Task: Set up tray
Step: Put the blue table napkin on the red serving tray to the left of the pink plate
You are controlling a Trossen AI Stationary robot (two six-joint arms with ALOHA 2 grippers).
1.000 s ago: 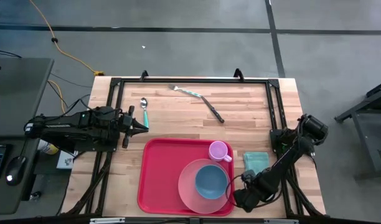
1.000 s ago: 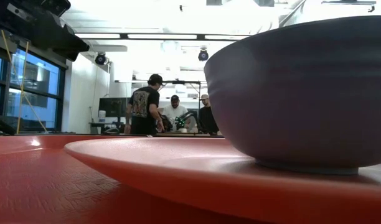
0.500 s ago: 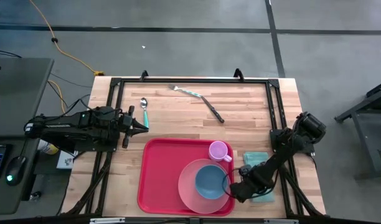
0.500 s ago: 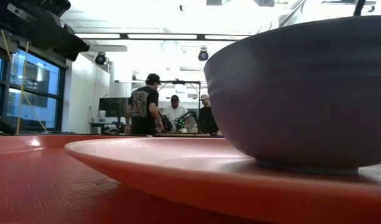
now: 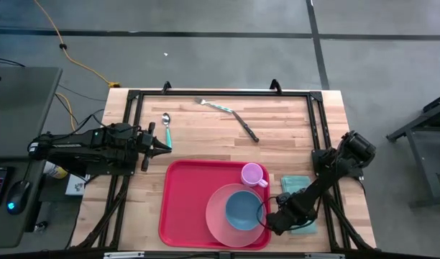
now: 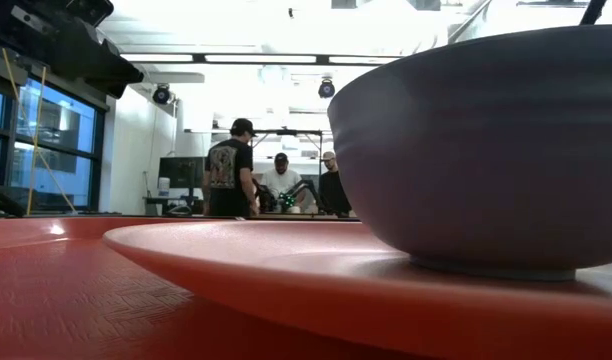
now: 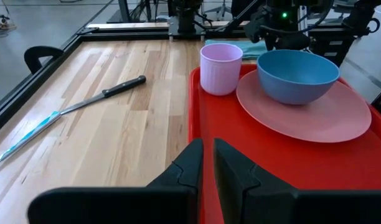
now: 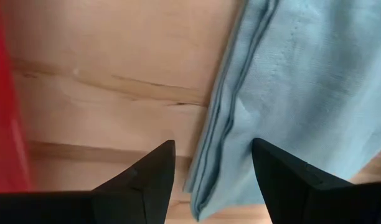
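Tray [image 5: 188,198] is seen flat on the wooden surface [image 5: 205,137], at its near edge, long axis running across the surface from left arm side to right arm side, rim up. Landmark: tray.

On the tray's right half a pink plate [image 5: 218,219] is set, with a blue bowl [image 5: 244,209] on it; a pink cup [image 5: 253,175] stands at the tray's far right corner, just beside the bowl. The tray's left half is bare red.

Beyond the tray's far edge a wide band of open wood is left. A spoon [image 5: 166,126] lies past the far left corner; a fork [image 5: 213,105] and a knife [image 5: 245,126] lie well apart from the tray near the surface's far edge.

Just off the tray's right edge a folded teal cloth [image 5: 298,188] lies on the wood.

Right end effector [image 8: 212,177] is held low over the cloth's tray-side edge, fingers spread apart, nothing between them.

Left end effector [image 7: 208,163] is parked off the tray's far left corner, fingers nearly together, gripping nothing, pointed across the tray.
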